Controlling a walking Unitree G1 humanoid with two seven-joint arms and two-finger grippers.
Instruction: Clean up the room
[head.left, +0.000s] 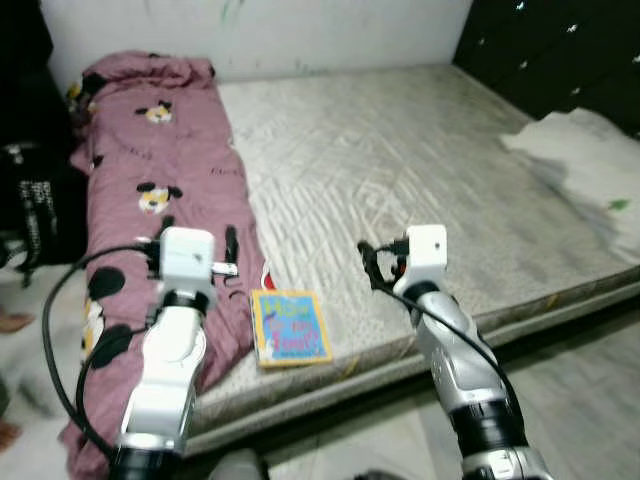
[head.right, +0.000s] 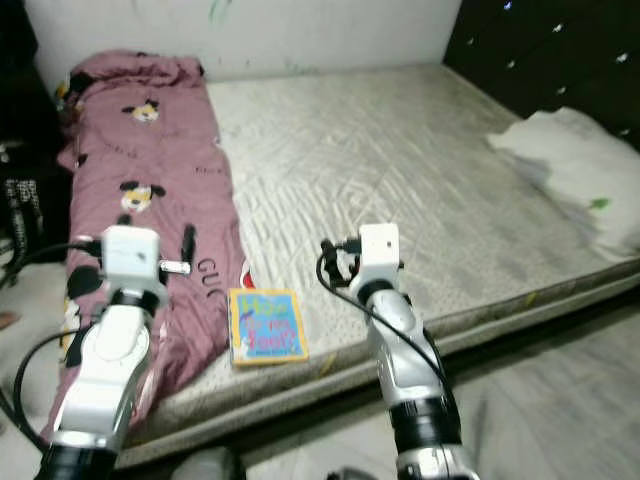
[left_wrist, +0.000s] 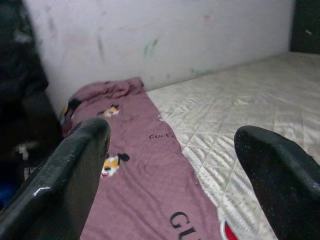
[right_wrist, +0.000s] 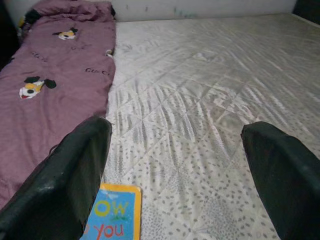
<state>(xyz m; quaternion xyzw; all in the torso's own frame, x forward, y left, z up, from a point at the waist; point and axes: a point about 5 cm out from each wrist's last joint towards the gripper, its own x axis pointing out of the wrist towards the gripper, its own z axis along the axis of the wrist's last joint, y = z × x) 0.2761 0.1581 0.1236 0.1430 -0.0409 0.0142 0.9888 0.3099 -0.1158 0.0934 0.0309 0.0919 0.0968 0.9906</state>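
Both grippers hover over the near edge of a bare mattress (head.left: 400, 170), fingers spread apart and empty: left gripper (left_wrist: 175, 165) above a mauve cartoon-print blanket (head.left: 150, 180), right gripper (right_wrist: 175, 165) at its 3 o'clock. A colourful book (head.left: 290, 327) lies on the mattress between them, at the right gripper's 8 o'clock. A white pillow (head.left: 590, 170) rests at 2 o'clock.

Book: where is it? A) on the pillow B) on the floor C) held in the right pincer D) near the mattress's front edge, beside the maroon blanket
D: the book lies flat on the mattress by its front edge, beside the blanket.
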